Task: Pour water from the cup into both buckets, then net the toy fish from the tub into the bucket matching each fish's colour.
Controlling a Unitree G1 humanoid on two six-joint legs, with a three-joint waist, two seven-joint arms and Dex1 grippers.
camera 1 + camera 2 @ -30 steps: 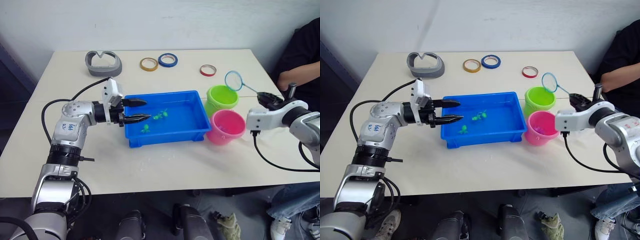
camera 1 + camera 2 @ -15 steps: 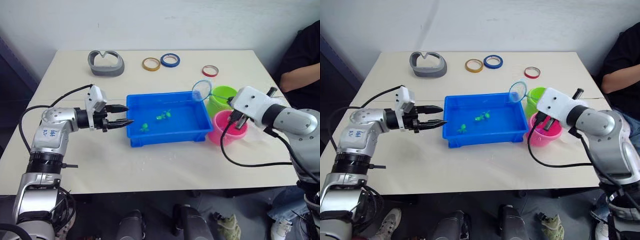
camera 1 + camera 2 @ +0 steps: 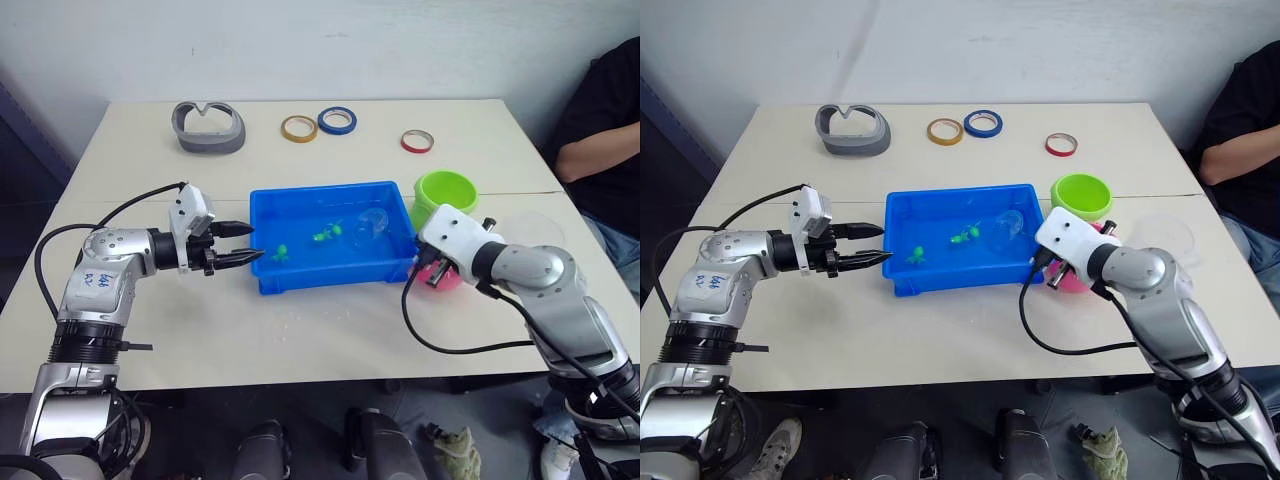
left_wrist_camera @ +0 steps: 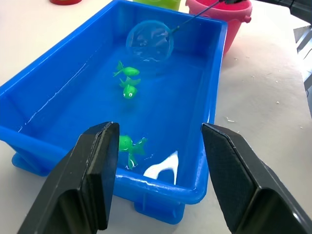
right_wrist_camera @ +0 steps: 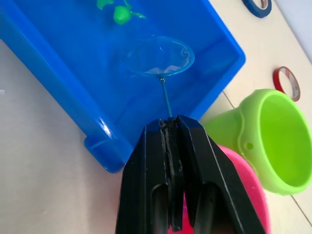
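Note:
The blue tub [image 3: 330,272] sits mid-table with three green toy fish in it, two together [image 3: 325,235] and one apart [image 3: 283,252]. My right gripper [image 5: 169,124] is shut on the thin handle of a small net. The net's hoop [image 3: 368,226] is lowered into the tub's right part, close to the pair of fish. My left gripper [image 3: 240,243] is open just outside the tub's left wall. The lime green bucket [image 3: 446,192] stands right of the tub. The pink bucket [image 5: 243,185] is largely hidden behind my right arm. The clear cup [image 3: 530,226] rests right of the buckets.
At the table's back lie a grey curved object [image 3: 208,126] and yellow [image 3: 296,127], blue [image 3: 335,120] and red [image 3: 415,141] tape rolls. A person [image 3: 600,120] sits at the right edge.
My right arm swung the net from above the green bucket leftward and down into the tub. My left gripper drew back from over the tub to outside its left wall.

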